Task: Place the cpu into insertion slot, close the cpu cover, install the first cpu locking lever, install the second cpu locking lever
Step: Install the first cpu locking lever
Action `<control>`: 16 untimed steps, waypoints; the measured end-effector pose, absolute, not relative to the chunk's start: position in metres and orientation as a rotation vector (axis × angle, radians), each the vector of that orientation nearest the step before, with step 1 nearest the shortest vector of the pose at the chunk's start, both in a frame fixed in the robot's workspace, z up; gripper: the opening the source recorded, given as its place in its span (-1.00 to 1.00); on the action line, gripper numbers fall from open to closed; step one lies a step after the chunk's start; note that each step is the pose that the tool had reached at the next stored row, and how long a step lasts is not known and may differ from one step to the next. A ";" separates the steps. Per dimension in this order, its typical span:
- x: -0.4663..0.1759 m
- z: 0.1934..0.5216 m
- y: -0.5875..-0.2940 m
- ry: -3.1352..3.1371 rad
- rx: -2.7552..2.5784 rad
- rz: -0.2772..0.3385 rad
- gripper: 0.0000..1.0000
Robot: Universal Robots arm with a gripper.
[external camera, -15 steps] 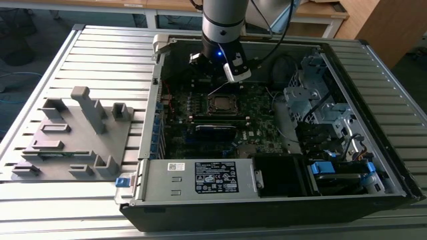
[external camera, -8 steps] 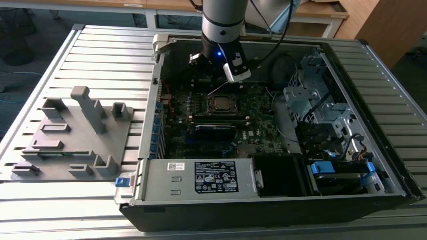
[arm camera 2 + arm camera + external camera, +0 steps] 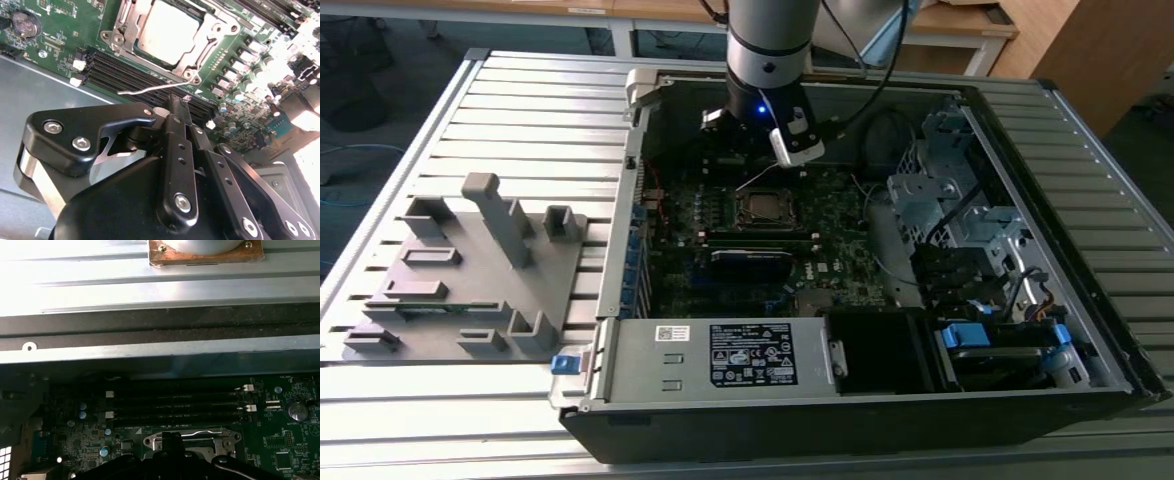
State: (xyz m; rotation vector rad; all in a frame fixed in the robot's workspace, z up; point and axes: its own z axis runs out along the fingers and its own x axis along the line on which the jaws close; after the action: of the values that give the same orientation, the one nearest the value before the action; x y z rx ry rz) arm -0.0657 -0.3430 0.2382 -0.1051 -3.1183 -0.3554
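Cpu [image 3: 162, 30] seated, gripper [image 3: 180, 102] low beside locking lever [image 3: 150, 88].

We are looking at an open computer case [image 3: 854, 430] lying on a slatted metal table [image 3: 520, 110]. A grey moulded fixture [image 3: 467, 270] is sitting on the table to the exterior view's left of the case. Inside, a green motherboard [image 3: 707, 285] is lying flat beside a white-labelled grey box [image 3: 720, 355]. In the second wrist view we are seeing black memory slots [image 3: 130, 80] and a coin battery [image 3: 25, 24].

slatted metal table [image 3: 520, 110] | wooden desks [image 3: 961, 25] behind | wooden cabinet [image 3: 1101, 50] at exterior view's right | grey floor [image 3: 420, 50]
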 end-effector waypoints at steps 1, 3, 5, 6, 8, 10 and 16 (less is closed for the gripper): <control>-0.065 0.238 -0.343 -3.118 -0.105 -0.355 -0.80; -0.063 0.238 -0.343 -3.118 -0.105 -0.354 -0.80; -0.063 0.237 -0.341 -3.119 -0.105 -0.353 -0.80; -0.063 0.237 -0.340 -3.119 -0.105 -0.352 -0.80; -0.063 0.236 -0.338 -3.119 -0.105 -0.347 -0.80; -0.062 0.236 -0.337 -3.120 -0.105 -0.342 -0.80; -0.057 0.233 -0.336 -3.121 -0.105 -0.331 -0.80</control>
State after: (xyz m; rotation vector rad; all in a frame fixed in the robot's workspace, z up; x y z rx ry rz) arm -0.0565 -0.3356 0.2329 -0.1055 -3.1214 -0.3312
